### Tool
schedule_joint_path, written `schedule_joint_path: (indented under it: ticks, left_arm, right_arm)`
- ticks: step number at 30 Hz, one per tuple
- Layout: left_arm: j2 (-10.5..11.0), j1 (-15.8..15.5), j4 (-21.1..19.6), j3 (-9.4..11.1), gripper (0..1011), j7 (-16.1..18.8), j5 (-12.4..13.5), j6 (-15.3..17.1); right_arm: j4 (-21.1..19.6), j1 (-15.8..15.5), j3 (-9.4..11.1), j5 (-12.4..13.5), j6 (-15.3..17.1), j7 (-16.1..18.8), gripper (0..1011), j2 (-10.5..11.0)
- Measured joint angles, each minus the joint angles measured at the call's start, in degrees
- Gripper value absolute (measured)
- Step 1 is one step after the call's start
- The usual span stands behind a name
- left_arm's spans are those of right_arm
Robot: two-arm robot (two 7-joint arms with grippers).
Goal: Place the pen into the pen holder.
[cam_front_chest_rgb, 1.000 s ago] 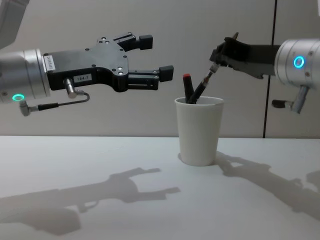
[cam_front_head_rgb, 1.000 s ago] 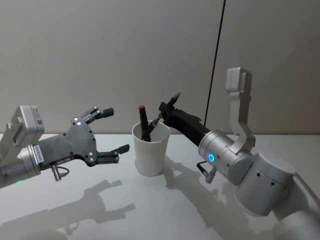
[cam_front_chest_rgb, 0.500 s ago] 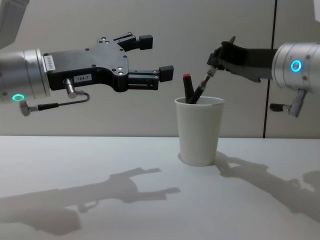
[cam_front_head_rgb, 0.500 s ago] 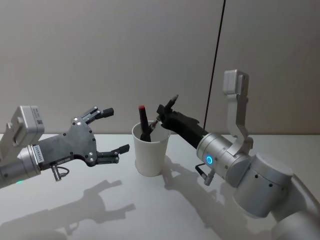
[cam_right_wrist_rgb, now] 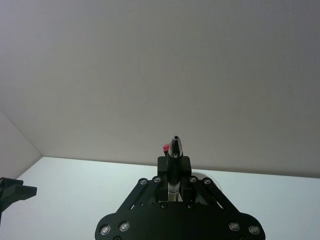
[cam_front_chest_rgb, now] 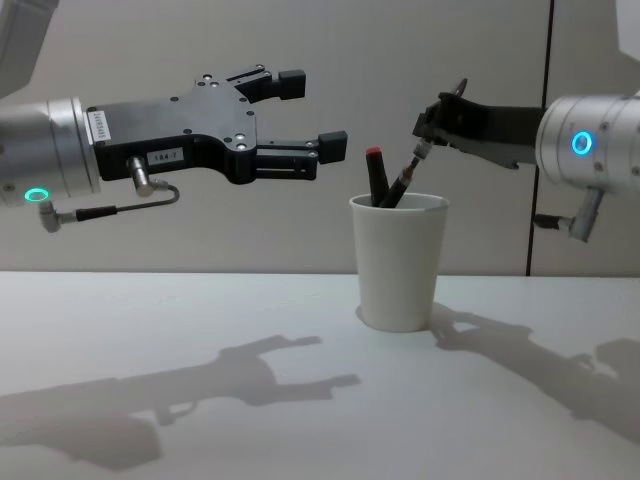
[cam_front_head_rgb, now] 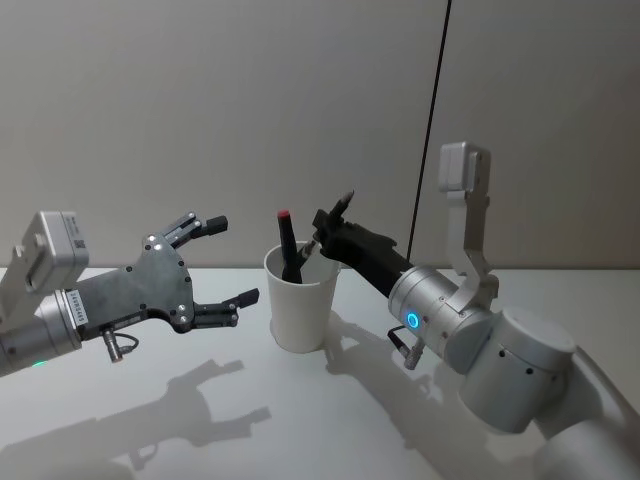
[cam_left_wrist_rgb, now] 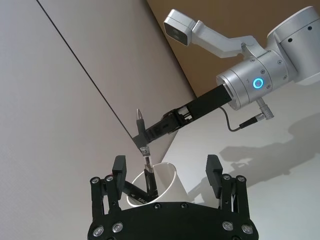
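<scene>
The right gripper [cam_front_chest_rgb: 428, 130] pinches the pen [cam_front_chest_rgb: 402, 181] by its upper end, tilted so its lower part already sits below in the pen holder [cam_front_chest_rgb: 398, 262] beside a red-capped marker [cam_front_chest_rgb: 377, 172] — while the left gripper [cam_front_chest_rgb: 312, 111], spread empty, hangs well clear to the side.

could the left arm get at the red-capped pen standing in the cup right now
Probably yes. The left gripper hangs open beside the cup, and the red-capped pen sticks up above the rim on that side.

Above the pen holder [cam_front_chest_rgb: 399, 262] our right gripper [cam_front_chest_rgb: 428, 128] blocks the mouth, clamped on the pen [cam_front_chest_rgb: 403, 177]. 1 red-capped marker [cam_front_chest_rgb: 377, 174] crowds inside. Open left gripper [cam_front_chest_rgb: 308, 112] hovers beside; table [cam_front_chest_rgb: 200, 420] front free.
</scene>
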Motion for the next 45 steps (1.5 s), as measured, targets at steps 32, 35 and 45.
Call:
schedule_joint_path:
  ticks: [32,35,45]
  left_arm:
    - [0.0,0.0,0.0,0.0,1002,0.0,0.0,0.0]
    - [0.0,0.0,0.0,0.0,1002,0.0,0.0,0.0]
    - [0.0,0.0,0.0,0.0,1002,0.0,0.0,0.0]
  right_arm:
    - [2.45,1.09,-0.6,-1.88,-1.65,0.39,791,-0.87]
    - [2.3,1.05,-0.49,-1.88,-1.65,0.42,877,-0.86]
    - [-2.28,-0.66,2.4,-0.46,-2.4,0.69,1001,0.11]
